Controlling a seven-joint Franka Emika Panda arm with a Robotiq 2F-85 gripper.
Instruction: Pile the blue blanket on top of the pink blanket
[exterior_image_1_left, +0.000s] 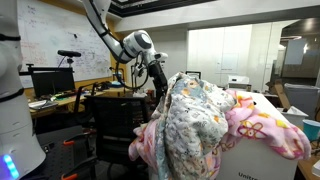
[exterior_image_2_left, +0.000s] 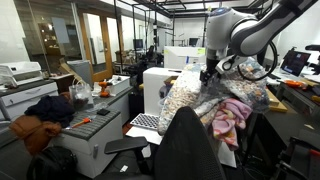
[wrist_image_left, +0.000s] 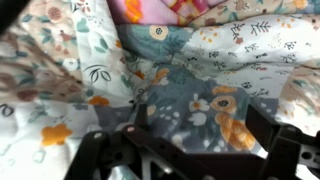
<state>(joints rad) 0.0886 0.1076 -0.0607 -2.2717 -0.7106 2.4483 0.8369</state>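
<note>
The blue blanket (exterior_image_1_left: 195, 118) (exterior_image_2_left: 188, 97), pale grey-blue with a mottled floral print, lies heaped over the pink blanket (exterior_image_1_left: 268, 128) (exterior_image_2_left: 233, 118). The pink one sticks out beneath it at the sides. In both exterior views my gripper (exterior_image_1_left: 158, 82) (exterior_image_2_left: 210, 73) hangs at the upper edge of the heap, against the blue fabric. The wrist view is filled by the blue blanket (wrist_image_left: 200, 90), with a strip of the pink blanket (wrist_image_left: 160, 8) at the top. There my gripper (wrist_image_left: 198, 125) is open, its dark fingers (wrist_image_left: 262, 125) wide apart over the blue fabric and closed on nothing.
The blankets rest on a white box (exterior_image_1_left: 255, 160). A black office chair (exterior_image_1_left: 110, 115) stands beside the heap, with a desk of monitors (exterior_image_1_left: 50, 80) behind. Another black chair back (exterior_image_2_left: 190, 145) is close by, plus a grey cabinet (exterior_image_2_left: 100, 120) and a printer (exterior_image_2_left: 20, 72).
</note>
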